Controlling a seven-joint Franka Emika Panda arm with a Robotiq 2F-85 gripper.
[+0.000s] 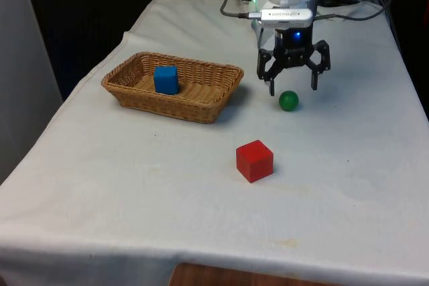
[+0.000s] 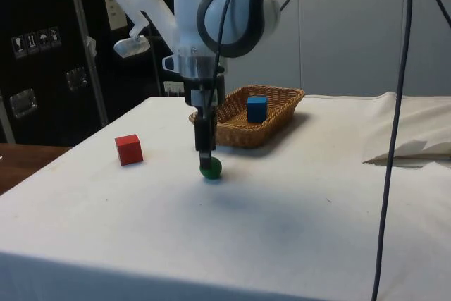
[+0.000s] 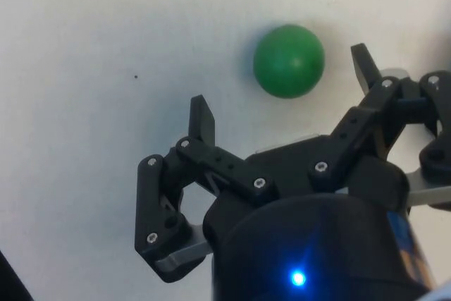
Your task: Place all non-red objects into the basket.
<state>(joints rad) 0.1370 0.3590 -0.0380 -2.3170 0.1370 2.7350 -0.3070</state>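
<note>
1. Nearest you in the front view sits the red cube point(image 1: 254, 161) on the white cloth point(image 1: 134, 192), turned so one corner edge faces you; it stands well apart from the basket point(image 1: 201, 107), toward the front view's right and closer to the camera.
2. You see the green ball point(image 1: 288, 100) on the cloth just beside the basket's right-hand end in the front view. Being round, it has no long axis or heading to report.
3. Look inside the basket: the blue cube point(image 1: 165, 79) rests upright on its floor, toward the left end. The basket's long axis runs roughly across the front view.
4. Your gripper point(image 1: 292, 86) hangs low over the ball, fingers pointing down and spread wide. It holds nothing.
5. From the wrist view, the ball point(image 3: 289, 60) lies near the line between the two fingers point(image 3: 202, 119), closer to one, touching neither.
6. From the side view, the near fingertip partly hides the ball point(image 2: 211, 168).
</note>
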